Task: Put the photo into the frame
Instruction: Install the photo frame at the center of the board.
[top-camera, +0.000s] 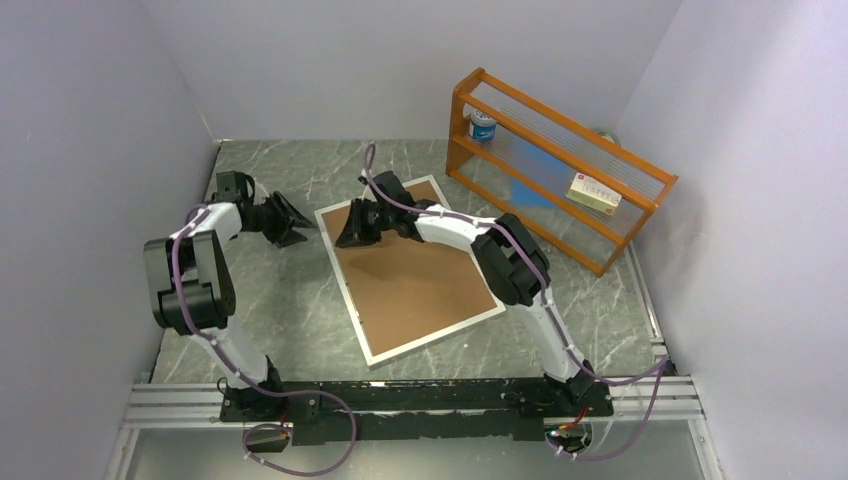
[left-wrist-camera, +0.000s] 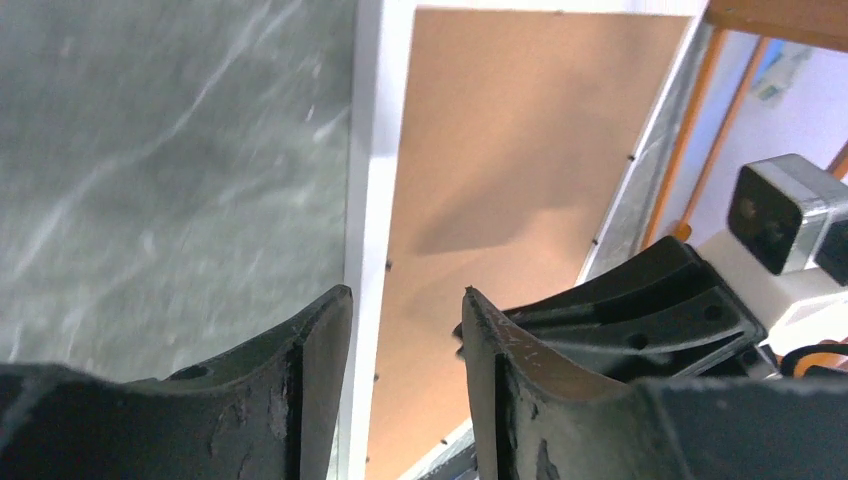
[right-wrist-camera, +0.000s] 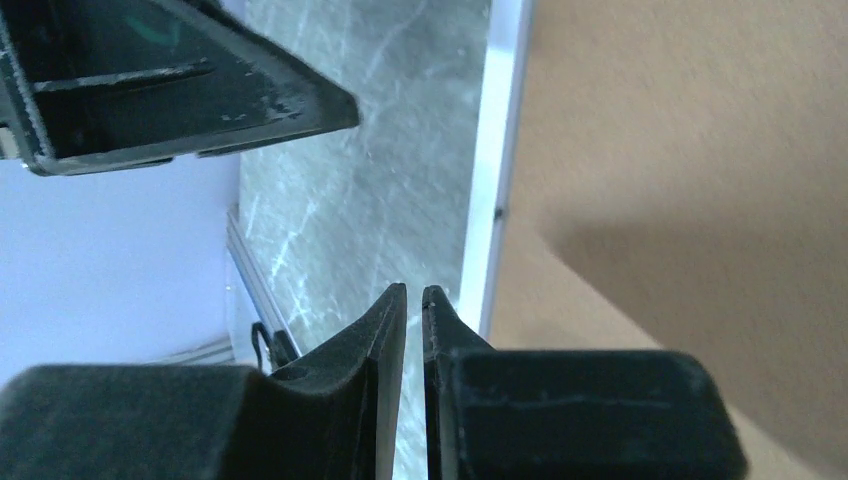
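Now, dead centre of the overhead shot, the frame (top-camera: 342, 288) lies flat on the marbled table (top-camera: 290, 300), turned a little askew. Its narrow white border runs round a plain brown backing board (top-camera: 420, 285) that fills the opening.

Both arms reach toward the frame's upper left corner. The left gripper (top-camera: 298, 225) sits just left of that corner, over bare table, pointing at the white edge. Its own camera shows the jaws spread with nothing between them. Through the gap you see the frame's border and the brown board beyond it. The right arm's black fingers show at lower right of that view.

The right gripper (top-camera: 348, 228) is over the board's upper left part, just inside the border, aimed back at its partner. On its wrist camera the two fingers are all but pressed together, with only a thin slit between them and nothing caught in it. Past the tips run the white border and a strip of table, and the left arm's fingers sit in the upper left of that picture. Whether the tips touch the board, I cannot tell.

At upper right of the overhead view stands an orange wooden rack (top-camera: 456, 130), well apart from the frame. A small blue-and-white can (top-camera: 483, 127) sits at its left end and a pale box (top-camera: 593, 192) toward its right.
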